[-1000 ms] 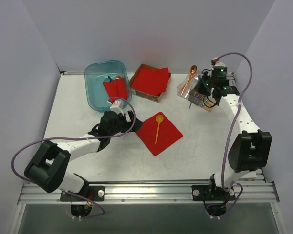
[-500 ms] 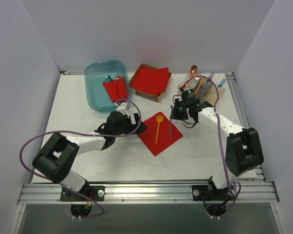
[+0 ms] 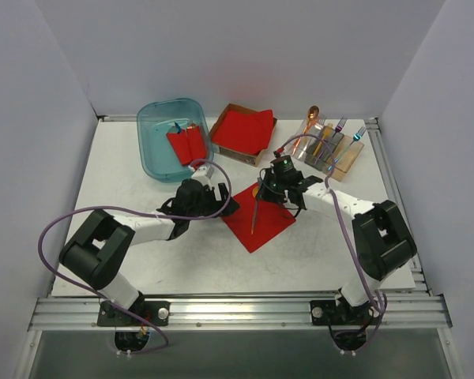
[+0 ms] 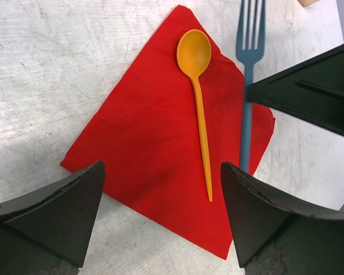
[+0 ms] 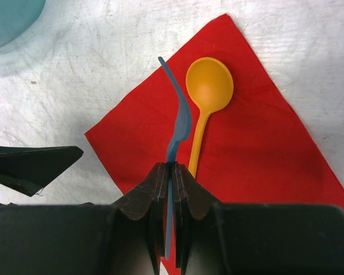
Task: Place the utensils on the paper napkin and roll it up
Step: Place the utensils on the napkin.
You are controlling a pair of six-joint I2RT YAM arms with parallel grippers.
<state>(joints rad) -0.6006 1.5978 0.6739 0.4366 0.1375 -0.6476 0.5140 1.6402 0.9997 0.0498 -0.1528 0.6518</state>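
The red paper napkin [image 3: 262, 219] lies flat as a diamond in mid-table. On it rests an orange-yellow spoon [image 4: 198, 97], bowl toward the far corner. My right gripper [image 5: 172, 169] is shut on the handle of a blue fork [image 5: 180, 120] and holds it over the napkin, right beside the spoon [image 5: 209, 86] and parallel to it. In the left wrist view the fork [image 4: 247, 86] has its tines past the napkin's far edge. Whether the fork touches the napkin I cannot tell. My left gripper [image 4: 161, 172] is open and empty, low at the napkin's [image 4: 155, 143] left corner.
A blue tub [image 3: 146, 118] with red rolled bundles [image 3: 187, 142] stands at the back left. A cardboard box holds a red stack [image 3: 243, 130] at the back centre. A clear holder [image 3: 340, 162] with more cutlery is at the back right. The two grippers are close together over the napkin.
My right arm has swung from the cutlery holder at the back right to above the napkin, carrying the blue fork. The left gripper has edged toward the napkin's corner.
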